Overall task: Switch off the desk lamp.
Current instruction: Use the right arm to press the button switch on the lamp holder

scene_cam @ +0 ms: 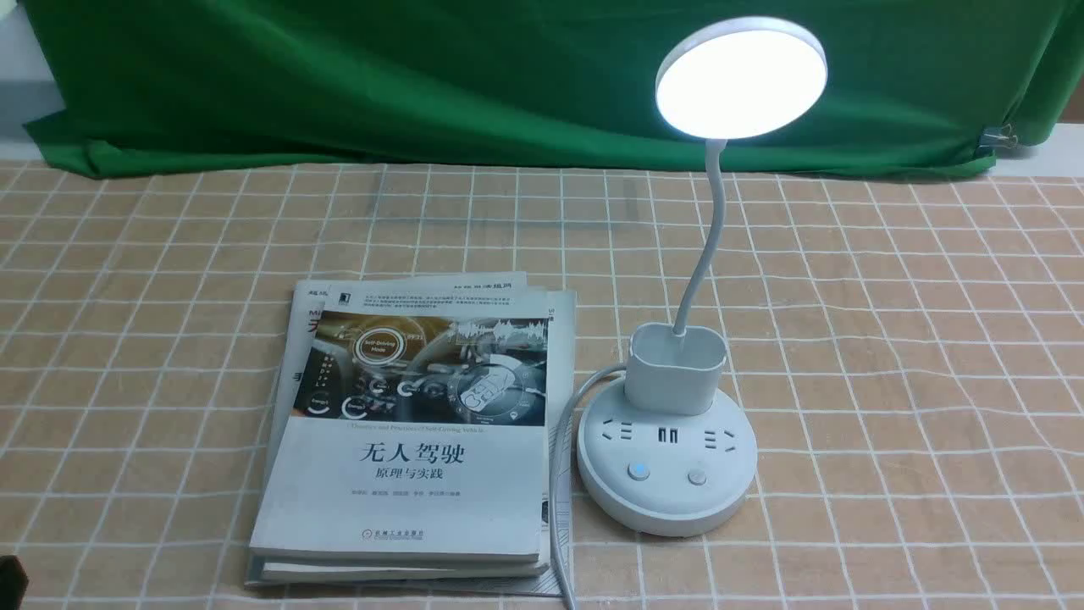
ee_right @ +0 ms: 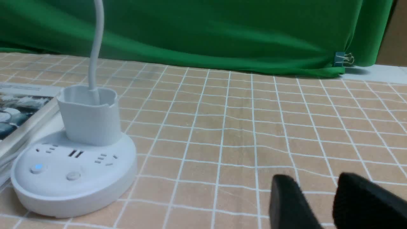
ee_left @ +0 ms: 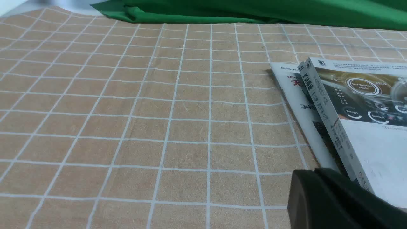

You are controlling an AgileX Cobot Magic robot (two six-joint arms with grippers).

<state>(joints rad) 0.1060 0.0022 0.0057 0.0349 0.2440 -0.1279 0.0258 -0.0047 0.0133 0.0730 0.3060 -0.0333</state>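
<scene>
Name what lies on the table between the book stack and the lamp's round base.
The grey cable runs there, between the book stack and the round lamp base, as the front view shows.

Books lie stacked left of the desk lamp (its cable between)

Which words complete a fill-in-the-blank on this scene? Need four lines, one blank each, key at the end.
1. The lamp's disc head is currently switched ____.
2. Of the two buttons on the round base, the one glowing is lit in the colour ____.
3. The curtain behind the table is ____.
4. Nearest the base, on its left, lies a stack of ____.

Key: on; blue; green; books
</scene>
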